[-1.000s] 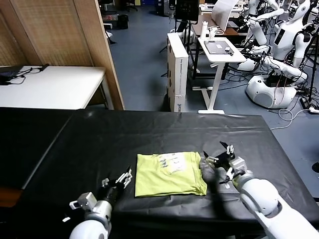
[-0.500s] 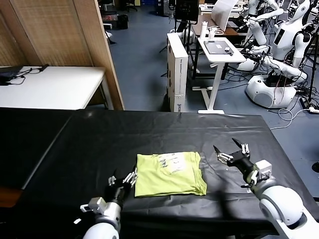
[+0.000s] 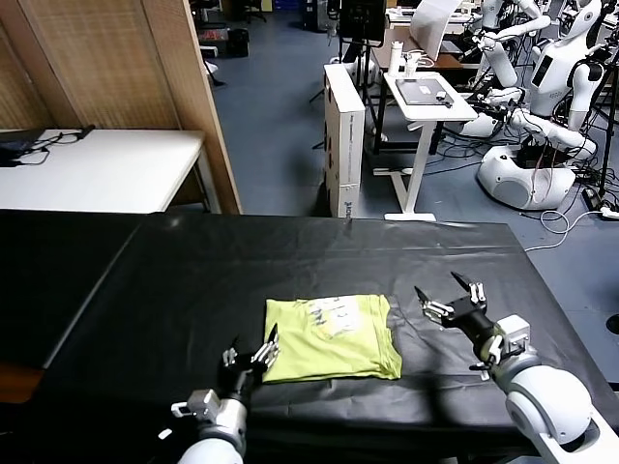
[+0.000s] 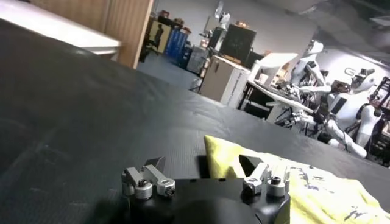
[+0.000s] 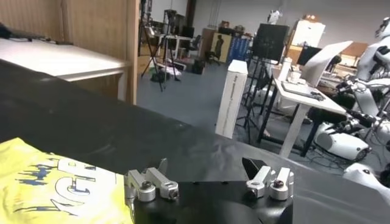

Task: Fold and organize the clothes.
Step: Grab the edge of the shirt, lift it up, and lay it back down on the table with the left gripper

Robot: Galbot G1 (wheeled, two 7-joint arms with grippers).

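The folded T-shirt (image 3: 331, 337) lies flat on the black tablecloth (image 3: 174, 290) near the front edge. The left gripper (image 3: 259, 354) sits at its near-left corner; it is not pinching cloth yet. Risk: a shallow bite slips or lifts one layer, spoiling the fold. The right gripper (image 3: 453, 301) hovers wide beside the shirt. The left wrist view shows a gap between jaws and hem.
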